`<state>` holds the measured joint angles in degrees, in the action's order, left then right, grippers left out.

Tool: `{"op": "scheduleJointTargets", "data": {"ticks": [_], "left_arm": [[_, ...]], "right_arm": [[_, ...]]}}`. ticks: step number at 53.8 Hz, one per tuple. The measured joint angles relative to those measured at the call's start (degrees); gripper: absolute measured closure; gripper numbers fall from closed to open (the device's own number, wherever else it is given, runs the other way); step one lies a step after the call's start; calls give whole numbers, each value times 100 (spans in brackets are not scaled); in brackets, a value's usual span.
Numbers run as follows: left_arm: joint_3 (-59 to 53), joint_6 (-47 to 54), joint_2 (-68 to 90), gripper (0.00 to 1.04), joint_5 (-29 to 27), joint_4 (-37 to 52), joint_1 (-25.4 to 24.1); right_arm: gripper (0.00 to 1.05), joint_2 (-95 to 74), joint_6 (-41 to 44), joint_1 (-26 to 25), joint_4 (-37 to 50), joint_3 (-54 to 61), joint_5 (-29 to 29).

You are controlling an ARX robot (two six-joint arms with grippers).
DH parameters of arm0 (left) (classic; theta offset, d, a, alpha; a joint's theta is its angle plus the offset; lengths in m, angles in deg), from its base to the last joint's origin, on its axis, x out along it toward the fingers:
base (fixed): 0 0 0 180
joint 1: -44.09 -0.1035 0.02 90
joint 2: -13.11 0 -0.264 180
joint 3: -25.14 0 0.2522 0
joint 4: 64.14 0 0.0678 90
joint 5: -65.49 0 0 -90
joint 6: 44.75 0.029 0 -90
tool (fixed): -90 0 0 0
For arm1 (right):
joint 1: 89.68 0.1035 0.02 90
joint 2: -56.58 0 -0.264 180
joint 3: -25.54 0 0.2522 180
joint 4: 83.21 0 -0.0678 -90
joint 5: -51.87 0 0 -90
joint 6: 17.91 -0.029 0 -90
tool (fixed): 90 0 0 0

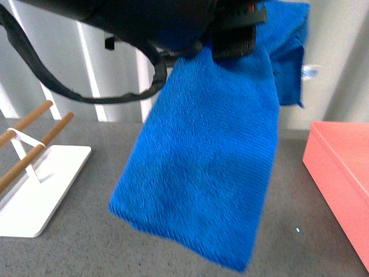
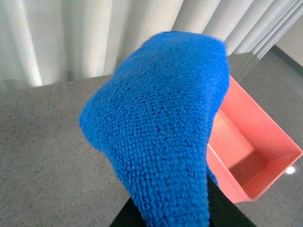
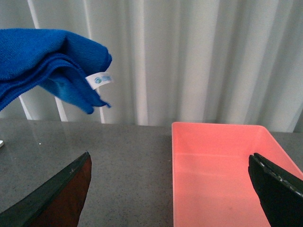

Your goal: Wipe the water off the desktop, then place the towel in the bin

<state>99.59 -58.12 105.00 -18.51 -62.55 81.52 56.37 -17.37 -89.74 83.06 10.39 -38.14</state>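
Observation:
The blue towel point(image 1: 207, 161) hangs in the air above the grey desktop point(image 1: 81, 242), draped down from my left gripper point(image 1: 233, 37), which is shut on its upper part. In the left wrist view the towel point(image 2: 161, 118) covers the fingers; the pink bin point(image 2: 255, 142) lies beyond and to the side of it. The bin point(image 1: 340, 167) stands at the desktop's right. My right gripper point(image 3: 169, 158) is open and empty, low over the bin's point(image 3: 218, 165) near left edge. The towel point(image 3: 42, 61) with its white label point(image 3: 100, 79) hangs off to that gripper's side. Water is not in view.
A flat white tray point(image 1: 40, 190) with two wooden rails point(image 1: 34, 124) sits at the desktop's left. A white curtain point(image 3: 189, 56) closes the back. A black cable point(image 1: 86, 95) loops under my left arm.

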Motion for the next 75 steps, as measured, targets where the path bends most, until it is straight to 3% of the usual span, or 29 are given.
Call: {"op": "scheduleJointTargets", "data": {"ticks": [8,18,22,23,24,28,39,54,75], "left_arm": [[162,-417,369,98,-435,417,74],[284,-710,586,98,-496,647,90],[289,-778,603,98,-498,647,96],[293,-778,603,98,-503,651,96],[299,-778,603,98,-498,656,96],[321,-798,601,98,-472,682,96],[319,-835,568,98,-404,682,85],[297,-1058,494,98,-144,973,7],[254,-1543,494,98,-39,981,7]], "right_arm": [[7,0,0,0,0,0,-4],[7,-44,52,-35,-66,-15,-129],[7,-688,935,-431,-911,-387,-1460],[7,-826,1001,-479,-942,-435,-1552],[7,-1246,1316,-584,-894,-555,-2081],[7,-2457,1419,-612,-61,-966,-2645],[7,-4660,376,-120,1604,-1945,-2411],[7,-6599,-1333,1078,2354,-2422,-2332],[7,-7652,-1707,1867,3532,-2643,-2061]]}}
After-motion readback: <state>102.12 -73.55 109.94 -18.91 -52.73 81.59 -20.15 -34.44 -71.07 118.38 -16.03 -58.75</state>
